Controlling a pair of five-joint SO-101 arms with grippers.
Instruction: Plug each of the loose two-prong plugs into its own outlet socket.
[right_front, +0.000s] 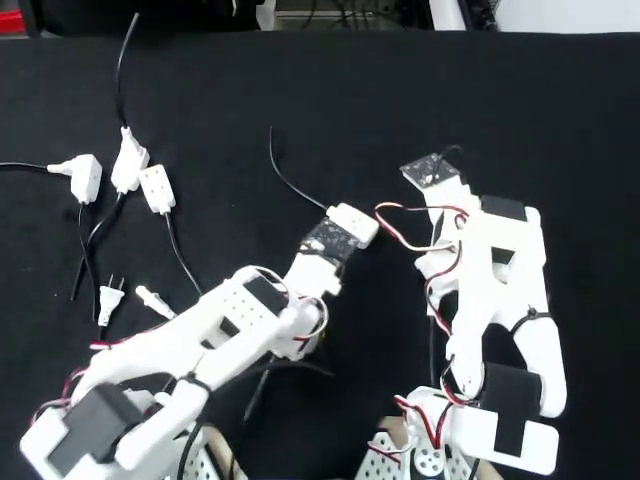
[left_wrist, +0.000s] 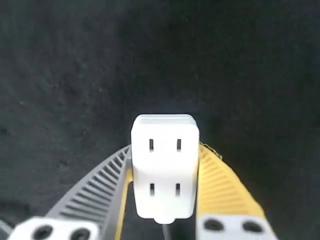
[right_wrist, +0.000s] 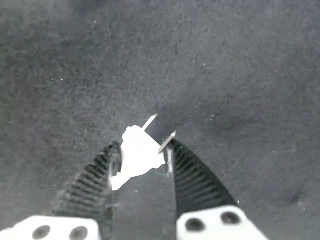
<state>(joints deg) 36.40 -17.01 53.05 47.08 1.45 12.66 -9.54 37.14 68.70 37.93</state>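
Squarely between the left claw's (left_wrist: 165, 150) jaws sits a white outlet socket (left_wrist: 165, 170), clamped by its sides with the slots facing out, mid-worktop (right_front: 330, 100). Near it, the right claw (right_wrist: 144, 147) is closed on a white two-prong plug (right_wrist: 139, 156), prongs free. Farther left lie a loose plug (right_front: 108, 297) and a second loose plug (right_front: 152, 297). Beyond them are white cord-end blocks (right_front: 157, 187).

plug (right_wrist: 137, 156): rear end hidden inside the right gripper (right_wrist: 142, 147) | outlet socket (left_wrist: 164, 167): cord cut by the lower edge, sides covered by the left gripper (left_wrist: 165, 150) | black cord (right_front: 25, 166): runs off the high view's left edge | left arm (right_front: 170, 360): base cut off below
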